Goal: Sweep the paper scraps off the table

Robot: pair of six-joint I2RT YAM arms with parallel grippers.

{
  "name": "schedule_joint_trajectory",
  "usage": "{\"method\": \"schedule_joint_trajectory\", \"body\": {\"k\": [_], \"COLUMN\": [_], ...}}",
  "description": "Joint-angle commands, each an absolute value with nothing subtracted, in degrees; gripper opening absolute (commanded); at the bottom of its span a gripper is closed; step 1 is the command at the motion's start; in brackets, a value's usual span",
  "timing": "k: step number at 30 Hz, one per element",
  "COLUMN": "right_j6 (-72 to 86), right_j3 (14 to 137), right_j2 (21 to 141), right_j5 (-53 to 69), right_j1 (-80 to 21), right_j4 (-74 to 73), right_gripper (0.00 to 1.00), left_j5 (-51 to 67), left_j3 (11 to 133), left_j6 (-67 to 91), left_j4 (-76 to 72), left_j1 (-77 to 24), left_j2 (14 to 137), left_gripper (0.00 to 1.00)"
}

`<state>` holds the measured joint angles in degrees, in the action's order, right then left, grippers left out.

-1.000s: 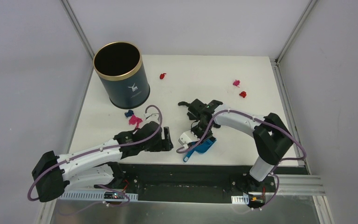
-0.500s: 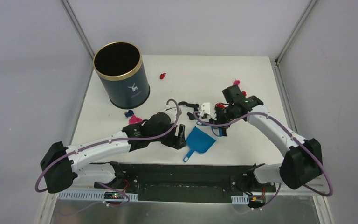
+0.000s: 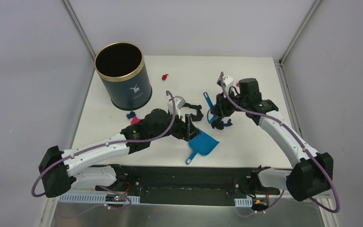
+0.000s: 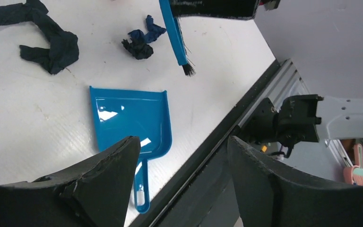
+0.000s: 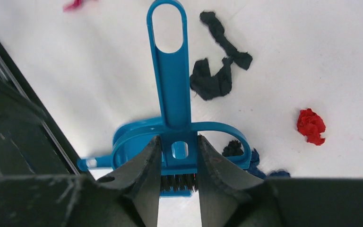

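My right gripper [image 3: 216,113] [image 5: 179,165] is shut on the blue black-bristled brush [image 3: 210,108] [image 5: 171,71] and holds it bristles-down beside a dark blue and black scrap [image 3: 225,124] [image 4: 141,41]. My left gripper [image 3: 190,128] [image 4: 182,175] is open and empty just left of the blue dustpan [image 3: 204,144] [image 4: 130,120], which lies flat on the white table [image 3: 250,137]. A black scrap [image 3: 193,109] [image 4: 47,40] [image 5: 217,75] lies between the grippers. Other scraps are a red one [image 3: 164,75], a blue one [image 3: 131,114], a pink one [image 3: 135,121] and a magenta one [image 3: 238,84].
A dark navy gold-rimmed bin [image 3: 123,78] stands upright at the far left of the table. The black front rail [image 3: 194,172] runs just in front of the dustpan's handle [image 5: 92,162]. A red scrap [image 5: 310,125] shows in the right wrist view.
My right gripper has carried the brush from beside the dustpan away toward the far right of it. My left gripper has moved right, up to the dustpan.
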<state>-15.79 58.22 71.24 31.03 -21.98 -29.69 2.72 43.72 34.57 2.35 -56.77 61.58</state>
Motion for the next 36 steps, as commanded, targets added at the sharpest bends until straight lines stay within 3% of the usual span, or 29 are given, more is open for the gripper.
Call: {"method": "schedule_joint_trajectory", "body": {"k": [1, 4, 18, 22, 25, 31, 36], "right_j6": [11.0, 16.9, 26.8, 27.5, 27.5, 28.5, 28.9], "right_j3": [57.4, 57.2, 54.4, 53.8, 53.3, 53.0, 51.6], "right_j2": [70.1, 69.6, 68.9, 68.2, 67.9, 68.2, 68.1], "right_j5": [27.2, 23.4, 28.7, 29.7, 29.9, 32.0, 35.4], "right_j1": [-20.1, -19.1, -16.9, -16.6, -16.1, -15.8, -15.7], "right_j4": [-17.6, -17.4, -13.1, -12.4, -12.1, -11.3, -8.5], "right_gripper": [0.00, 0.00, 0.00, 0.00, 0.00, 0.00, 0.00], "left_j5": [-1.3, -3.2, -11.2, -12.2, -13.4, -15.2, -12.0], "left_j3": [47.9, 51.4, 66.3, 68.5, 68.6, 69.0, 70.5], "left_j6": [32.6, 30.6, 24.2, 22.4, 21.9, 22.1, 23.1], "left_j4": [-6.1, -5.4, -3.1, -1.5, -1.0, -0.3, -0.3], "left_j1": [-58.3, -59.1, -59.2, -59.3, -59.2, -58.0, -56.5], "left_j2": [67.3, 70.6, 84.9, 86.4, 86.5, 87.2, 88.5], "left_gripper": [0.70, 0.69, 0.60, 0.40, 0.34, 0.35, 0.26]}}
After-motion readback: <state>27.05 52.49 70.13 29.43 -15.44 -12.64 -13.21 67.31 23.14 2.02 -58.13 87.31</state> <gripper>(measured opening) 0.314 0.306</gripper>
